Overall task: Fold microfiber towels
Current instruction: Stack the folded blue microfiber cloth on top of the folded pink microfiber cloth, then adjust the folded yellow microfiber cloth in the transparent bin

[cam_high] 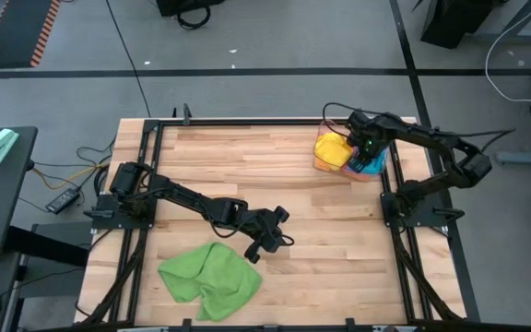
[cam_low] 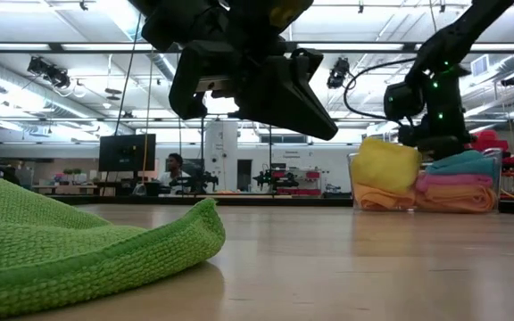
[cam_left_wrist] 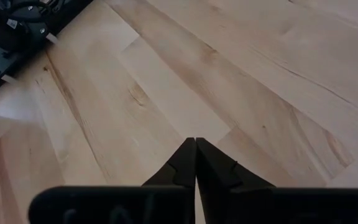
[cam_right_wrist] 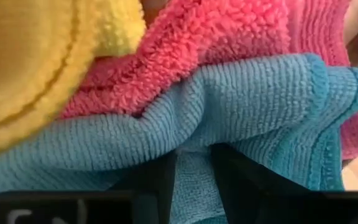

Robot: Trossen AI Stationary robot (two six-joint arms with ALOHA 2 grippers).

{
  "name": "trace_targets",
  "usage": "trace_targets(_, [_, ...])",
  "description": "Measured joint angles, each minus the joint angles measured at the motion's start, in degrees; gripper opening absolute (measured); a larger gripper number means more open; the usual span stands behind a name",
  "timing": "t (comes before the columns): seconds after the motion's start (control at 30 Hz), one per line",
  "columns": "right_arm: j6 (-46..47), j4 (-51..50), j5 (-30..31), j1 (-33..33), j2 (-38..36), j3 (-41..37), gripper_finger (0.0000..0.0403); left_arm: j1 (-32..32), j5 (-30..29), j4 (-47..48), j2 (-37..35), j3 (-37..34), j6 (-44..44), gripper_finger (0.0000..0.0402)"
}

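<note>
Green towel (cam_high: pixel 210 280): crumpled near the tabletop's (cam_high: pixel 275 166) front-left corner; light, limp, grippy pile; best taken at a hem corner.
Clear bin (cam_high: pixel 377 171): far-right corner; holds yellow (cam_high: pixel 332 150), orange (cam_low: pixel 384 198), pink (cam_right_wrist: pixel 210 43) and blue towel (cam_right_wrist: pixel 229 112).
Left pincer (cam_high: pixel 267 237): clenched empty, just above bare wood beside the green towel.
Right pincer (cam_right_wrist: pixel 194 174): in the bin, part open against the blue towel.

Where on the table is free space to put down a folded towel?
Bare wood lies between the crumpled green microfiber towel and the clear plastic bin. The bin corner is crowded with piled towels and the right pincer.
</note>
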State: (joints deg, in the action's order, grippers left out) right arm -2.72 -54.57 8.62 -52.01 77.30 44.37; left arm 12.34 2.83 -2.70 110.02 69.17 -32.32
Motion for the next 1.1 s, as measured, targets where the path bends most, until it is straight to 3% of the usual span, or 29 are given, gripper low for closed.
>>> trace_targets(0.27, [0.2, -18.0, -0.6, 0.4, -1.7, 13.0, 0.0115, 0.0, 0.0, 0.0, 0.0, 0.0, 0.2, 0.0021])
trace_targets(0.4, [2.2, -19.1, -3.1, 0.4, -3.6, 16.8, 0.0115, 0.0, 0.0, 0.0, 0.0, 0.0, 0.2, 0.0026])
trace_targets(0.5, [2.8, -15.4, -5.8, 0.6, -3.7, 14.7, 0.0115, 0.0, 0.0, 0.2, 0.0, 0.0, 0.2, 0.0023])
trace_targets(0.7, [2.6, 2.8, -9.7, 1.3, -0.6, 0.6, 0.0115, 0.0, 0.0, 0.9, 0.0, -0.1, 0.2, 0.0014])
trace_targets(0.8, [2.5, 6.2, -10.1, 1.3, 1.0, -2.4, 0.0115, 0.0, 0.0, 0.9, 0.0, -0.1, 0.2, 0.0013])
trace_targets(0.93, [2.3, -0.6, -10.2, 1.3, 0.9, 1.0, 0.0115, 0.0, 0.0, 0.9, 0.0, -0.1, 0.2, 0.0017])
trace_targets(1.1, [3.1, -14.9, -7.6, 1.6, -0.6, 13.3, 0.0115, 0.0, 0.0, 0.9, 0.0, -0.1, 0.2, 0.0026])
